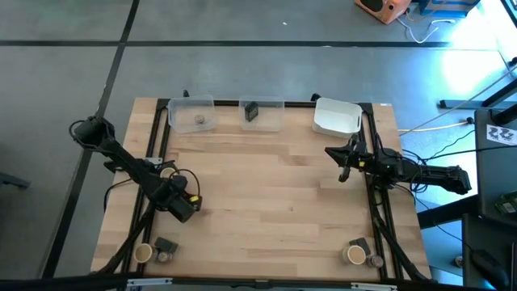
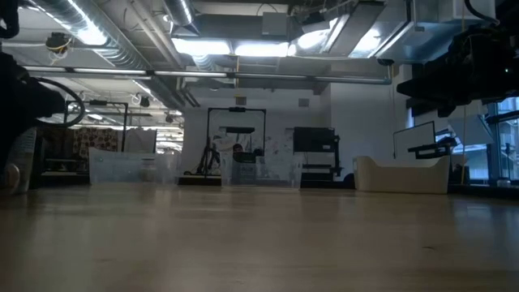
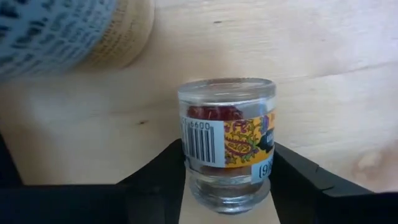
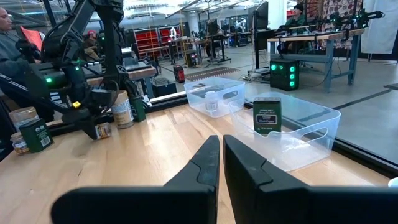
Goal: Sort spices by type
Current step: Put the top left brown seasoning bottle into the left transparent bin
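Observation:
My left gripper (image 1: 184,208) is at the table's left side, shut on a small round glass jar (image 3: 227,143) with a barcode label and reddish contents. A tan cylinder (image 3: 118,31) stands just beyond it and also shows in the high view (image 1: 166,171). My right gripper (image 1: 343,167) is shut and empty above the table's right side, near the white tub (image 1: 337,117). Two clear tubs stand at the far edge. The left one (image 1: 192,115) holds a round jar, the middle one (image 1: 260,113) holds a dark block (image 4: 267,115). My left gripper pinches the jar's round side wall (image 3: 189,165) between its two fingers (image 3: 158,177), one on each side, on the jar's half nearer the wrist. The fingers slant down from above. The jar lies on its side between them. I cannot tell whether it touches the table.
At the near left corner are a tan cylinder (image 1: 143,253), a dark block (image 1: 166,243) and a small jar (image 1: 164,257). At the near right corner are another block (image 1: 359,244), cylinder (image 1: 355,255) and jar (image 1: 375,260). The middle of the wooden table (image 1: 266,194) is bare.

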